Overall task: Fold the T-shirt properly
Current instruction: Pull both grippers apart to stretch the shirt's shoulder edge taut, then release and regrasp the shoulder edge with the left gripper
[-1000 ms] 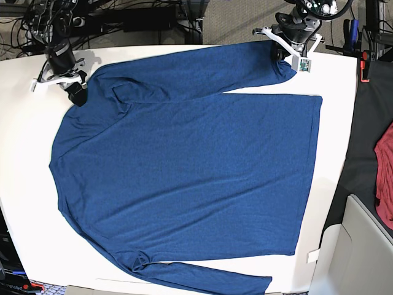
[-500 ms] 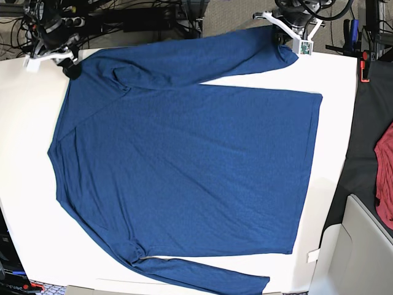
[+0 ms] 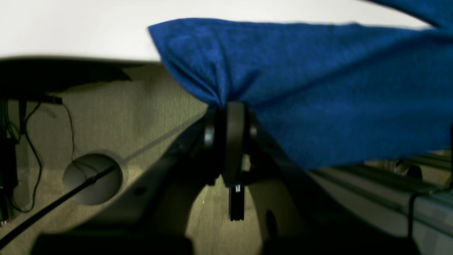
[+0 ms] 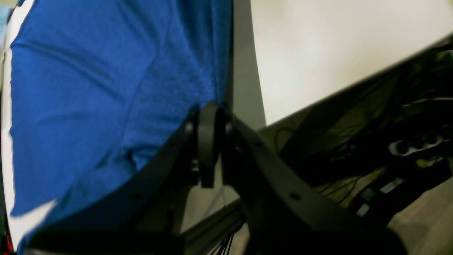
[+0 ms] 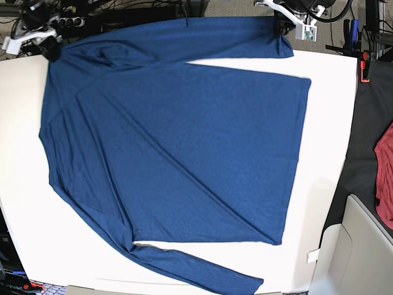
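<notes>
Your left gripper (image 3: 226,106) and right gripper (image 4: 208,106) pinch the T-shirt (image 5: 178,147) at about one and ten o'clock; no fold made yet.

one T-shirt (image 5: 178,147), two hands, one red cloth (image 5: 385,178)

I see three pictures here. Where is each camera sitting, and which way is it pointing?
Base: overhead, looking down on the white table and spread blue shirt; both arms show at the far edge.
Left wrist: on the left arm, looking along its left gripper, shut on the shirt, floor below.
Right wrist: on the right arm, looking along its right gripper, shut on the shirt.
All three share the shirt and table.
</notes>
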`<state>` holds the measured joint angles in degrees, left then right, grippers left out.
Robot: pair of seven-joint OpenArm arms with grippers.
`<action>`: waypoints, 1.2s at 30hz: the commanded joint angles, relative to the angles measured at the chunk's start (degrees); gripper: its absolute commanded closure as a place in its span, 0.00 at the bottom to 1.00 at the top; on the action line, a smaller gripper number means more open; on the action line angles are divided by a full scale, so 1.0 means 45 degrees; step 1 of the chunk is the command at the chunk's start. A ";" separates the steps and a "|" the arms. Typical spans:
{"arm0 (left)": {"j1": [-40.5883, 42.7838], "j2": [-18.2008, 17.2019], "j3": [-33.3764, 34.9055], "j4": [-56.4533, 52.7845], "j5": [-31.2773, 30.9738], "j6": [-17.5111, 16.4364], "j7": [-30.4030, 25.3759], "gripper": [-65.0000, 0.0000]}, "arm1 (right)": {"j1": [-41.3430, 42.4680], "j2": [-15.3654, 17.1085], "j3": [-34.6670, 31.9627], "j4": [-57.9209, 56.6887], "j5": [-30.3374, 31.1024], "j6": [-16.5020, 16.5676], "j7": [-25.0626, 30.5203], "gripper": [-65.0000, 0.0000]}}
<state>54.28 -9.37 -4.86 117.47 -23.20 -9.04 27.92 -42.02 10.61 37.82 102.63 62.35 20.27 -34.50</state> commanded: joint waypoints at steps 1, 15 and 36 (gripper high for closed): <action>0.0059 -0.0097 -0.0101 0.0220 -0.0070 -0.0014 -0.0608 1.00 | -0.0088 0.0152 0.0181 0.0217 0.0182 0.0233 0.0273 0.99; -0.2383 -0.0292 -0.1312 0.0474 -0.0090 -0.0014 -0.0666 1.00 | 0.0869 0.0133 0.0142 0.0178 0.0182 0.0233 0.0273 0.99; -0.5899 -0.0234 -0.1254 -0.0600 -0.0070 -0.0014 0.2733 0.97 | 0.1006 -0.0512 0.0142 0.0178 0.0182 0.0233 0.0273 0.99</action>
<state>27.88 -10.00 -10.04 113.89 -23.57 -9.26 41.85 -37.15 7.60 37.95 102.59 62.35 20.80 -34.70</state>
